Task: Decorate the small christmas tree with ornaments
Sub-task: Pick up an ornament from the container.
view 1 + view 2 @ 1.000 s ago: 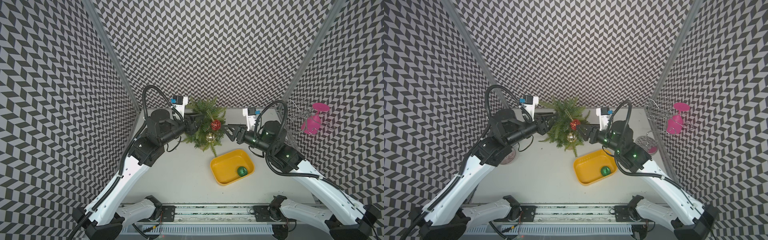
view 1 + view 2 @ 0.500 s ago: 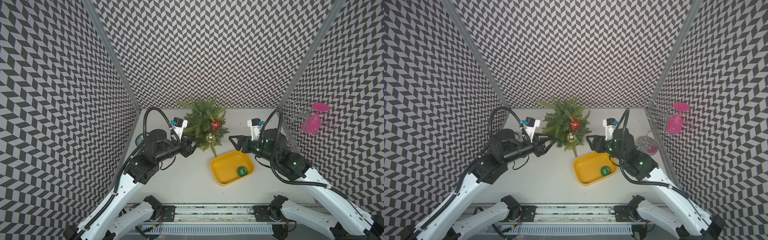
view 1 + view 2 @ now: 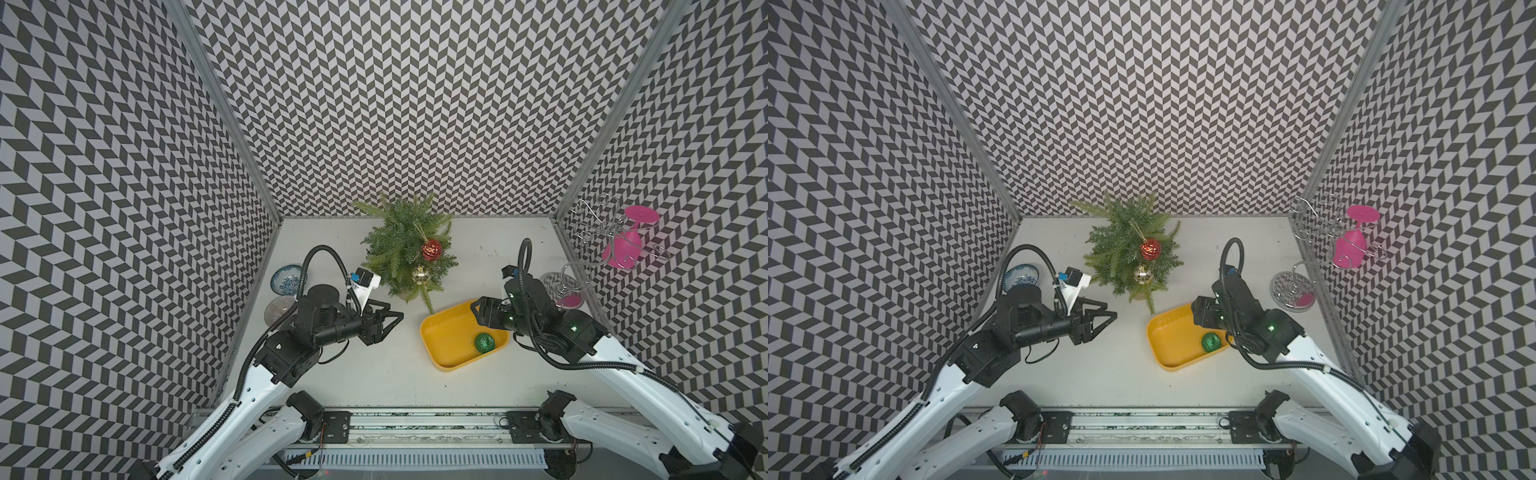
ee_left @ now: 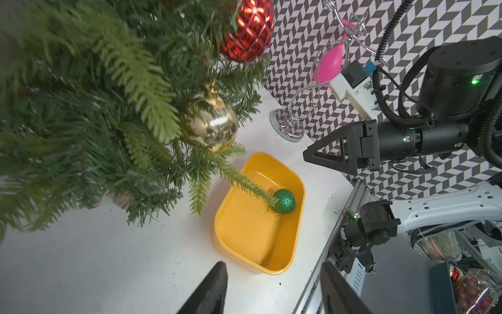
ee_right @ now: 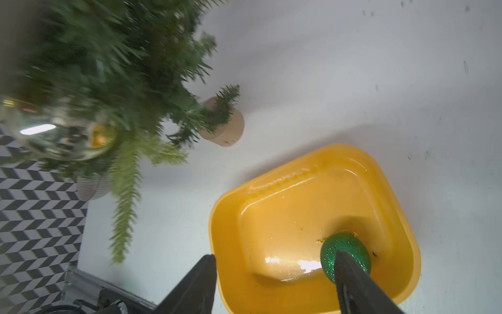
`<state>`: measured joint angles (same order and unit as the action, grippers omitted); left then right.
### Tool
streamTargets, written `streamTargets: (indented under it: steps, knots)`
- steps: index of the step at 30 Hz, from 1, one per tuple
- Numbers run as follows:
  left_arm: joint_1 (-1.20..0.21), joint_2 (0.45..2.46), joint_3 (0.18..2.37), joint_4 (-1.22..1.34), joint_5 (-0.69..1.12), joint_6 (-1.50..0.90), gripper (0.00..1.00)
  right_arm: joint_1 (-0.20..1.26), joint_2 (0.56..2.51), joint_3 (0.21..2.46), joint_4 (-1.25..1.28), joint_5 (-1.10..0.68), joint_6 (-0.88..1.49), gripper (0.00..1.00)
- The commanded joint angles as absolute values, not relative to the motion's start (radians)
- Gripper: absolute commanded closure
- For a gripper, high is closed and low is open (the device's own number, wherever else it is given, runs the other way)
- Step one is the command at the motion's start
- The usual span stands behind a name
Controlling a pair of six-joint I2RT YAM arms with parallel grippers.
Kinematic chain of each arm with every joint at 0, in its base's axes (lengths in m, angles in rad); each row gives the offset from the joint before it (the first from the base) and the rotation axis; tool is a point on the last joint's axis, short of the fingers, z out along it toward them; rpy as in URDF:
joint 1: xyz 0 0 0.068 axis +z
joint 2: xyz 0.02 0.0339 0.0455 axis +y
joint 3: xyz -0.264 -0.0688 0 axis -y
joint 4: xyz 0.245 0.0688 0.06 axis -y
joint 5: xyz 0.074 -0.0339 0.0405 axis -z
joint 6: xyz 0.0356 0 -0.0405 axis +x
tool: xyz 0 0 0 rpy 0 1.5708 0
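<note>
Hanging on the small christmas tree [image 3: 395, 245], the red bauble [image 3: 431, 249] and gold bauble [image 3: 420, 274] are judged done, while the green bauble [image 3: 484, 343] is left in the yellow tray [image 3: 449, 336] beneath the right claw [image 5: 274, 258], which, like the left claw [image 4: 273, 265], is held open and empty.

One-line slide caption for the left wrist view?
Faceted red bauble and shiny gold bauble hang on the small green tree; glittery green bauble in yellow tray.

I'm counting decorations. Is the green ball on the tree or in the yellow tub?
In the tub: the green ball lies on its floor, away from the tree.
</note>
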<state>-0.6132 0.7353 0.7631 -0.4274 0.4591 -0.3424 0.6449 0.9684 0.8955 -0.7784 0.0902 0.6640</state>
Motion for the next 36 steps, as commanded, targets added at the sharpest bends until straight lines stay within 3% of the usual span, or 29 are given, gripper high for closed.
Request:
streamTargets:
  steps: [1,12,27,36]
  knots:
    - [-0.623,0.72,0.728,-0.404,0.473,-0.36,0.43,0.641,1.02,0.882,-0.822,0.129,0.713,0.28]
    - [-0.632,0.714,0.68,-0.375,0.453,-0.385,0.42,0.642,1.26,0.885,-0.923,0.111,0.701,0.25]
    - [-0.634,0.718,0.66,-0.337,0.447,-0.417,0.42,0.641,1.346,0.796,-0.806,0.102,0.692,0.25]
    - [-0.634,0.716,0.658,-0.336,0.44,-0.425,0.43,0.641,1.363,0.772,-0.708,0.033,0.686,0.3]
